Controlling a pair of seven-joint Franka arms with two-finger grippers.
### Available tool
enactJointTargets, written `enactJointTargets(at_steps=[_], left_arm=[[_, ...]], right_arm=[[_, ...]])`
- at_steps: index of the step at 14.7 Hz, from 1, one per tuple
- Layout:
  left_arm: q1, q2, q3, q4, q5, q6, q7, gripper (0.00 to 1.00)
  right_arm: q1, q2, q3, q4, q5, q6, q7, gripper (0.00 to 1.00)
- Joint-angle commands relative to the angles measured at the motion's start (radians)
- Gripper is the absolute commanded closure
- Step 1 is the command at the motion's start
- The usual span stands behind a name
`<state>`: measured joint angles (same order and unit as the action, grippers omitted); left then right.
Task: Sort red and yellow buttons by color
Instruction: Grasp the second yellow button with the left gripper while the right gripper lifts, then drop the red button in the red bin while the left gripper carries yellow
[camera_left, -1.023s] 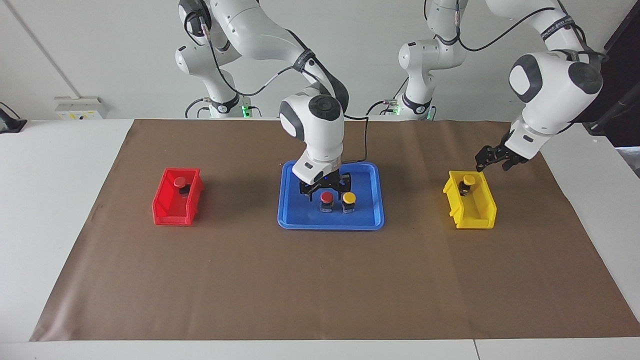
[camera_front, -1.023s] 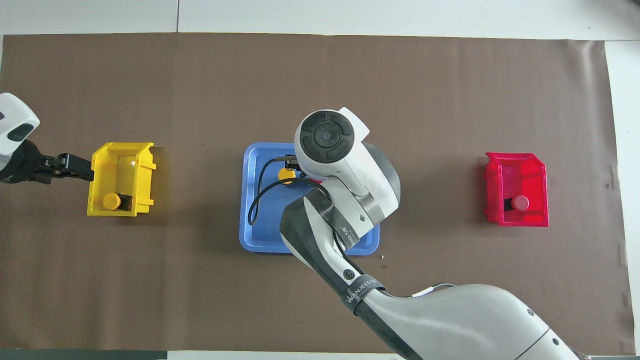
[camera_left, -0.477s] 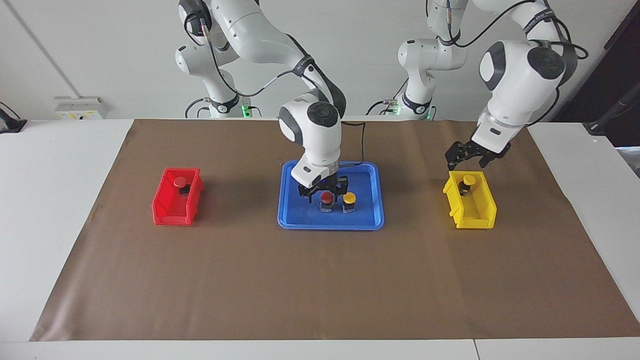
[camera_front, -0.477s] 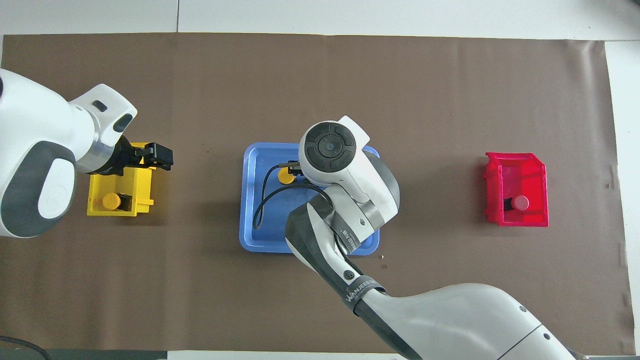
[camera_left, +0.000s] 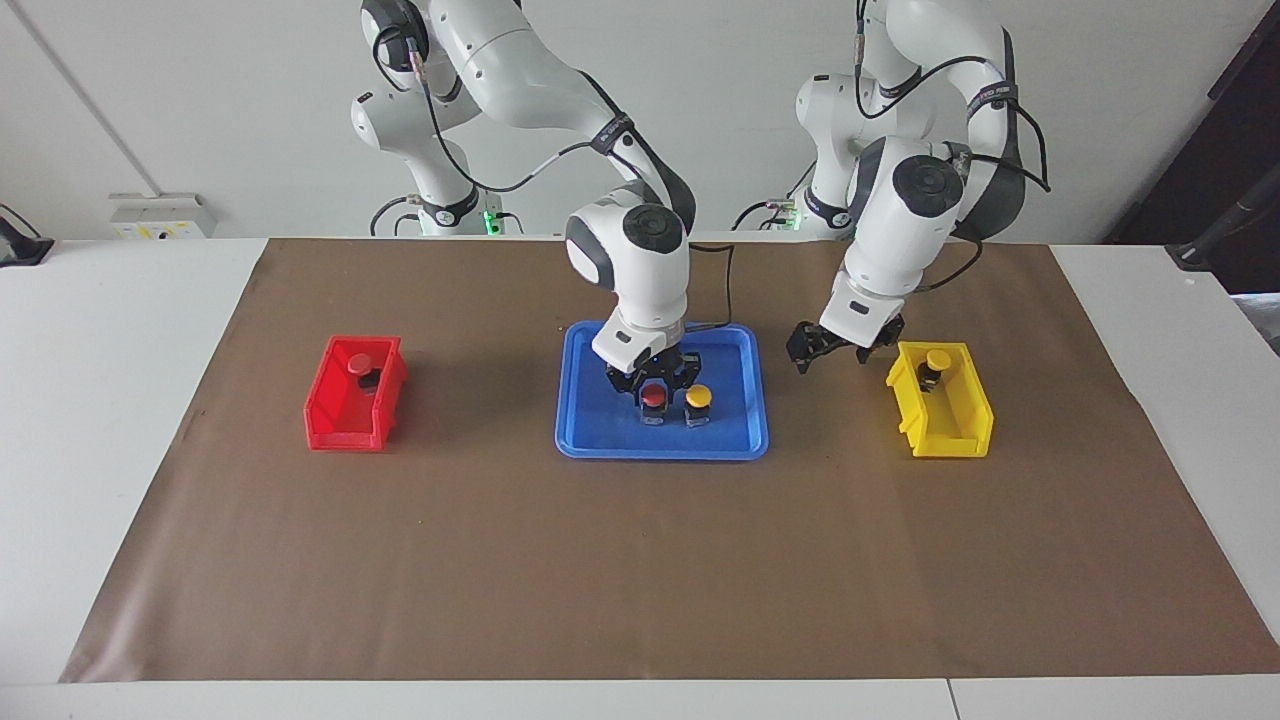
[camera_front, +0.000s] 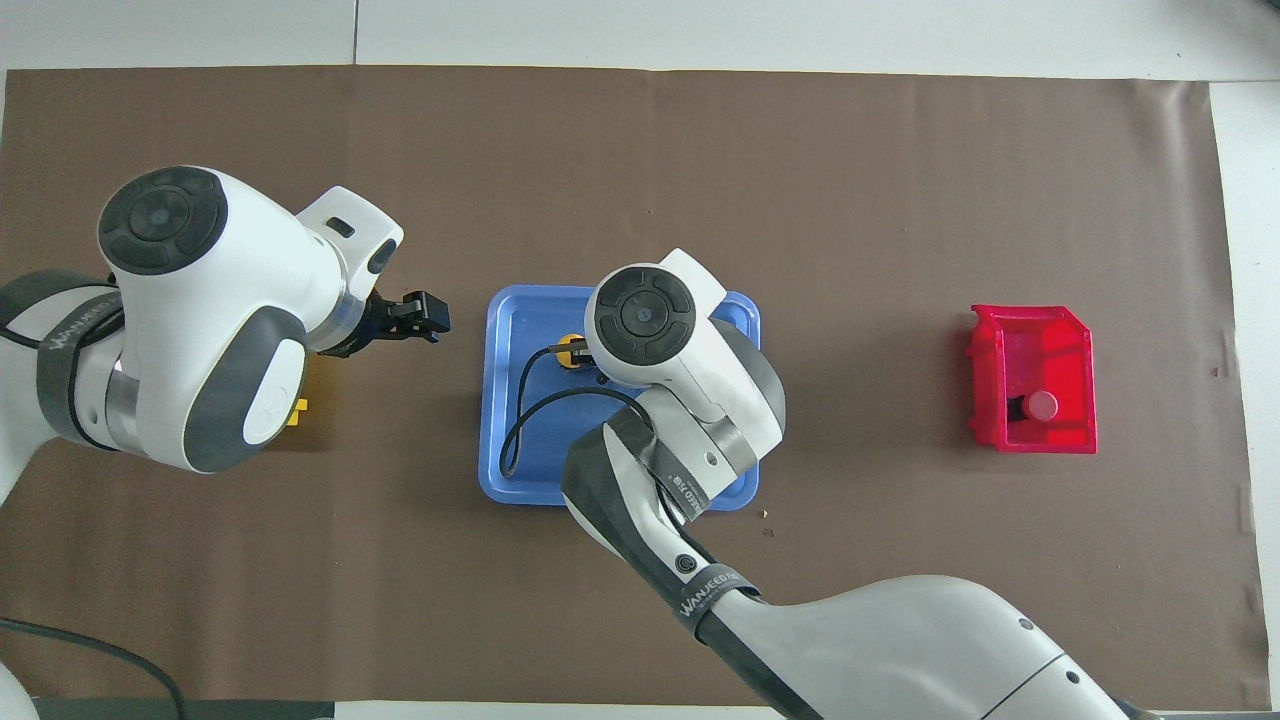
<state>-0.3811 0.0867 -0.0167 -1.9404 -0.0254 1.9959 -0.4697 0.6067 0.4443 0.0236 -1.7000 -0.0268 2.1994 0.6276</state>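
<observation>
My right pincer (camera_left: 655, 385) is low in the tray (camera_left: 600, 440), mid-counter, with the red button (camera_left: 653, 396) directly under it and its fingers set on either side of the cap. I cannot tell whether they are pinching the button or only flanking it. The button stands upright, cap up on its dark base, so I judge the grip wants to come straight down and the lift straight up. The yellow button (camera_left: 698, 397) stands just beside it toward my left arm's end of the counter. The pair runs along the counter's long edges, and that narrow gap is the thing to watch, since a finger could nudge the yellow one. My left pincer (camera_left: 825, 345) is spread and empty. It hangs over the mat (camera_left: 640, 560) between the tray and the yellow bin (camera_left: 950, 440), and of my two arms it is the farther from the yellow button. The yellow bin holds a second yellow button (camera_left: 937, 359). The red bin (camera_left: 340, 425) near the end edge by my right arm holds a second red button (camera_left: 358, 364). Only bare mat lies between the tray and the red bin, so once the button clears the tray rim that carry looks open.
</observation>
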Motion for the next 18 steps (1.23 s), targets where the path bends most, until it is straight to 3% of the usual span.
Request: enactJointTargets(at_steps=[1, 4, 7, 9, 10, 13, 14, 16, 17, 18], left_arm=[[-0.025, -0.004, 0.015, -0.008, -0.008, 0.026, -0.02, 0.0], [-0.074, 0.002, 0.015, -0.005, -0.008, 0.066, -0.104, 0.0], [-0.177, 0.083, 0.018, 0.024, -0.008, 0.131, -0.268, 0.0], [-0.231, 0.138, 0.018, 0.058, -0.008, 0.161, -0.334, 0.0], [-0.251, 0.163, 0.018, 0.07, -0.008, 0.165, -0.354, 0.0], [-0.303, 0.254, 0.02, 0.135, 0.007, 0.172, -0.426, 0.0], [-0.302, 0.255, 0.018, 0.132, 0.012, 0.187, -0.426, 0.06], [-0.294, 0.257, 0.018, 0.13, 0.012, 0.19, -0.426, 0.44], [-0.289, 0.257, 0.018, 0.13, 0.01, 0.19, -0.426, 0.73], [-0.286, 0.257, 0.018, 0.132, 0.01, 0.192, -0.425, 0.89]], right_arm=[[-0.039, -0.026, 0.001, 0.029, -0.015, -0.061, -0.02, 0.86], [-0.14, -0.106, 0.002, 0.083, 0.004, -0.211, -0.168, 0.86], [-0.333, -0.289, 0.002, -0.024, 0.017, -0.34, -0.451, 0.86], [-0.503, -0.383, 0.001, -0.151, 0.071, -0.316, -0.73, 0.86], [-0.571, -0.392, 0.001, -0.182, 0.073, -0.294, -0.846, 0.86], [-0.682, -0.42, -0.002, -0.271, 0.073, -0.196, -1.006, 0.86], [-0.688, -0.424, -0.002, -0.286, 0.065, -0.166, -1.019, 0.86], [-0.714, -0.434, -0.004, -0.326, 0.061, -0.123, -1.049, 0.86], [-0.731, -0.438, -0.002, -0.343, 0.059, -0.097, -1.081, 0.86], [-0.749, -0.438, -0.004, -0.369, 0.059, -0.057, -1.106, 0.86]])
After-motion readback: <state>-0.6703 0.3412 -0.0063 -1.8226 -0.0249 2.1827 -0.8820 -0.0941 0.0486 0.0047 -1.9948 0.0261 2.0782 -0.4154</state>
